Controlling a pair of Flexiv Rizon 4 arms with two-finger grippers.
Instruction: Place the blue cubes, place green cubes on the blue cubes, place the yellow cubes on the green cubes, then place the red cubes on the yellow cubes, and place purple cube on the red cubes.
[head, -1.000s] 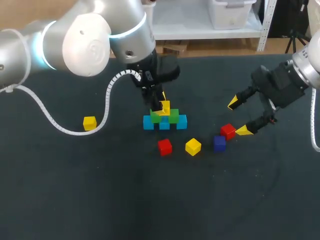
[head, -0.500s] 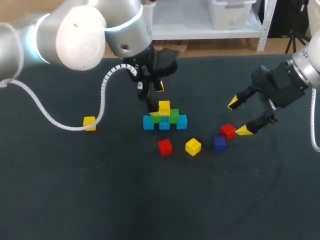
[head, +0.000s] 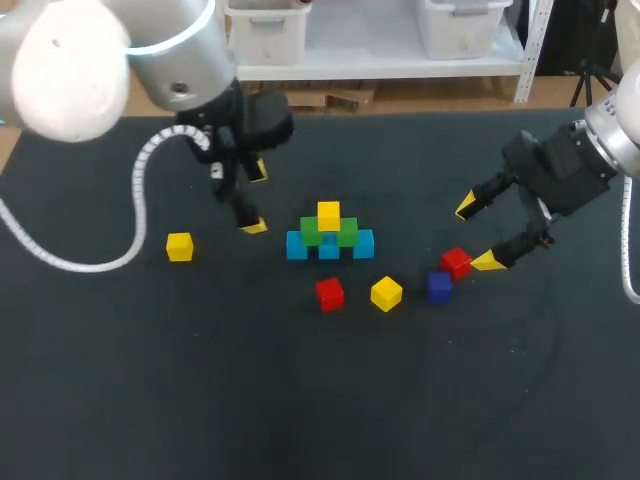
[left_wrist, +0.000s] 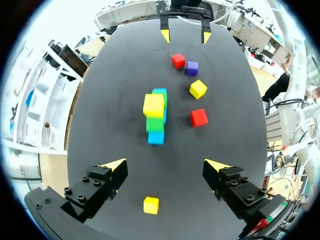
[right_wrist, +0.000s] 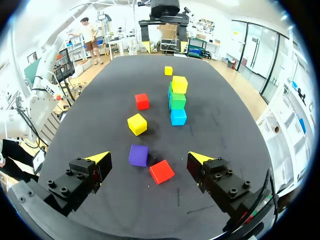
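Three blue cubes (head: 329, 250) lie in a row mid-table, two green cubes (head: 346, 232) rest on them, and one yellow cube (head: 328, 215) sits on top. My left gripper (head: 255, 199) hangs open and empty to the left of this stack (left_wrist: 155, 123). A loose yellow cube (head: 179, 246) lies further left, below the left gripper (left_wrist: 166, 164). At the right, my right gripper (head: 477, 233) is open, with a red cube (head: 456, 263) and the purple cube (head: 439, 286) just ahead of its fingers (right_wrist: 149, 158). Another red cube (head: 329, 293) and yellow cube (head: 386, 293) lie in front of the stack.
The black table (head: 300, 400) has wide bare room along its front and left. The white cable (head: 140, 190) of my left arm loops over the table's left side, to the left of the loose yellow cube.
My left gripper opened, let go of the yellow cube on the green cubes, and drew back up and to the left. The right arm has not moved.
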